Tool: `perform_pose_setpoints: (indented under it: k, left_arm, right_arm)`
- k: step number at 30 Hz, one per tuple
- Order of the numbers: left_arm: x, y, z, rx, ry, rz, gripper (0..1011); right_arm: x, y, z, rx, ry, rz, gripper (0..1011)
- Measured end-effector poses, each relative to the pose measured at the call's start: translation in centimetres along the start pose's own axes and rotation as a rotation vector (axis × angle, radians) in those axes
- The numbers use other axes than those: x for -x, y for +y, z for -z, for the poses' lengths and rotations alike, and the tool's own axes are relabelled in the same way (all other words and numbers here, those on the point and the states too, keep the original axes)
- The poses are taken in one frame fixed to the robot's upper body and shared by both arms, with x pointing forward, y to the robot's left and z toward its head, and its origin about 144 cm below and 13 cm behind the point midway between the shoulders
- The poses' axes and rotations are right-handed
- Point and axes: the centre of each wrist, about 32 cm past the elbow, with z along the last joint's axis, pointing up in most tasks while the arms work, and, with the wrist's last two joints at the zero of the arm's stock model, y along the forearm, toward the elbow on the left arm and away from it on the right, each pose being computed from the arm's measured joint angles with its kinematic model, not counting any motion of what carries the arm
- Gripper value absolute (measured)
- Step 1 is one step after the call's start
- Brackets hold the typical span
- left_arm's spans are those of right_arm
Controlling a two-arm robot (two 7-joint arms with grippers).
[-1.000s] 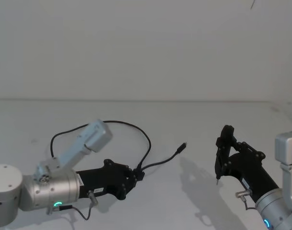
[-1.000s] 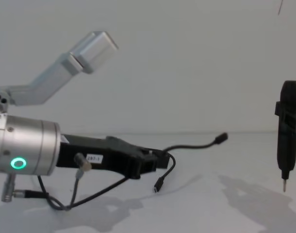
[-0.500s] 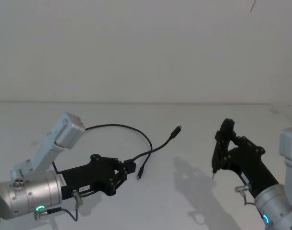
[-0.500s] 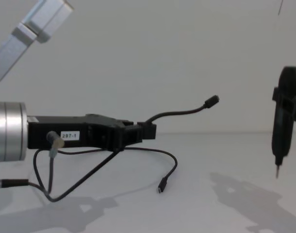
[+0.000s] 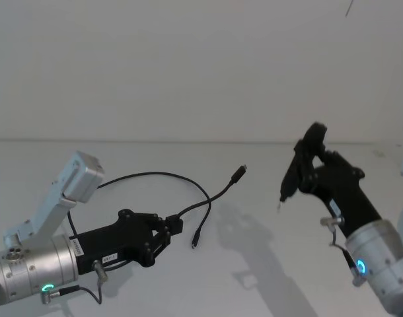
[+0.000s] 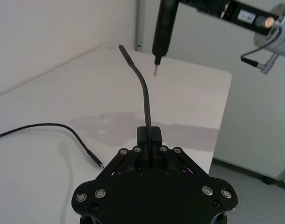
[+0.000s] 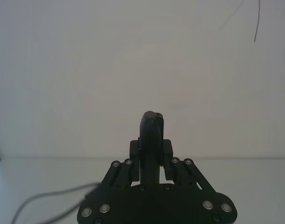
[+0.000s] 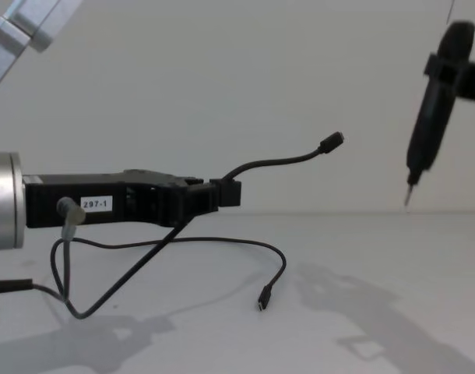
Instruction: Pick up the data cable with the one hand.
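Observation:
My left gripper [image 5: 176,224] [image 8: 230,192] is shut on the data cable [image 5: 148,175], a thin black cable, and holds it above the white table. From the pinch a short stiff stretch rises to one plug [image 5: 239,174] [image 8: 331,142] [image 6: 122,47]. The rest loops back and hangs down to the other plug [image 5: 195,241] [image 8: 263,298], close to the table top. In the left wrist view the jaws stand closed on the cable [image 6: 145,100]. My right gripper [image 5: 309,173] [image 7: 151,148] hovers at the right, shut on a black pen-like tool [image 5: 295,173] [image 8: 430,101] whose metal tip points down.
The white table [image 5: 254,264] lies under both arms, with a plain wall behind. Its edge [image 6: 222,121] drops off on the right arm's side. A short grey wire [image 8: 65,257] hangs from my left arm's wrist.
My left gripper has lifted the cable off the table and drawn back to the left. The right arm has risen and swung toward the middle with its tool.

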Motion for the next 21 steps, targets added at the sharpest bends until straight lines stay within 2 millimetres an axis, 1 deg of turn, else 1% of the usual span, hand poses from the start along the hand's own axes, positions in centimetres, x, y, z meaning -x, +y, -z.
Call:
perform_pose_setpoints:
  k: [3,10,21]
  left_arm:
    - [0.0,0.1,0.0,0.004,0.001,-0.001,43]
    - [0.1,0.3,0.0,0.011,0.003,-0.002,43]
    - [0.1,0.4,-0.1,0.015,0.004,-0.003,43]
  right_arm:
    - [0.6,0.8,-0.8,-0.031,0.040,0.000,279]
    - [1.4,2.0,-2.0,-0.078,0.097,-0.003,279]
    - [2.0,3.1,-2.9,-0.111,0.142,-0.007,279]
